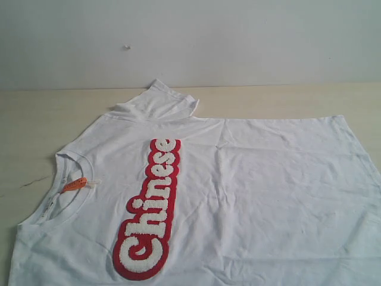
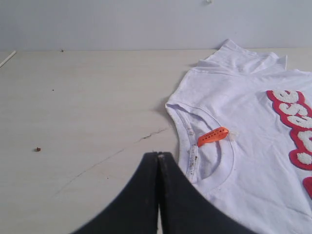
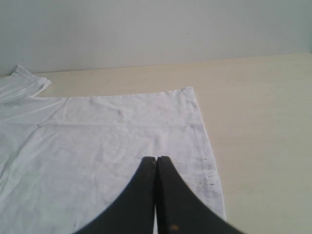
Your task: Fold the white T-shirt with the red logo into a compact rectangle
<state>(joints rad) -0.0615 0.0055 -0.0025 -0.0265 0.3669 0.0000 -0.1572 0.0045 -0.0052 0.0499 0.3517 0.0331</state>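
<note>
White shirt (image 1: pixel 256 196) is lying lengthwise from left gripper (image 2: pixel 159 154) to right gripper (image 3: pixel 156 158) | collar (image 2: pixel 229 161) sitting just ahead of left one, hem (image 3: pixel 207 146) just beside right one | both pressing shut, holding nothing

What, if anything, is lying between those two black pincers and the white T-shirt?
A small orange object at the collar. The white T-shirt lies spread on the table with nothing else on top of it. The left gripper, shut, points at the collar. The right gripper, shut, points at cloth near the hem.
</note>
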